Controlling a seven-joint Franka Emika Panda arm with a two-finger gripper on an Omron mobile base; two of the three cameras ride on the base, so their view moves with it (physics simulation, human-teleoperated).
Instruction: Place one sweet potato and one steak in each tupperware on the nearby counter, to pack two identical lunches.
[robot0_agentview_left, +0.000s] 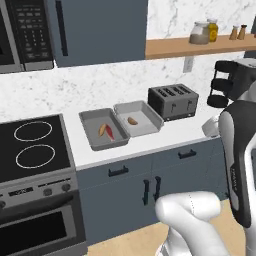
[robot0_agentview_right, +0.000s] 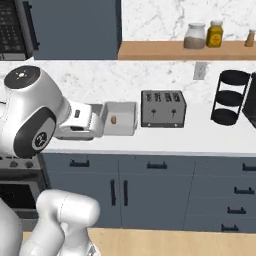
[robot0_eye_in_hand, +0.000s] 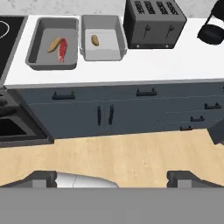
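Dark grey tray (robot0_eye_in_hand: 35, 54) holding sweet potato (robot0_eye_in_hand: 54, 44) and steak (robot0_eye_in_hand: 62, 49); lighter tray (robot0_eye_in_hand: 103, 50), one potato (robot0_eye_in_hand: 94, 40); gripper (robot0_eye_in_hand: 111, 177) spread wide, empty.

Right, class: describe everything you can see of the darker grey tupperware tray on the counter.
The darker grey tupperware is a shallow, open rectangular tray with a rounded rim and sloping walls, plastic-looking and matte. It sits flat on the white counter between the stove and the lighter grey tupperware, the two rims side by side, apparently touching. Inside lie an orange sweet potato and a red steak, close together. It has no lid.
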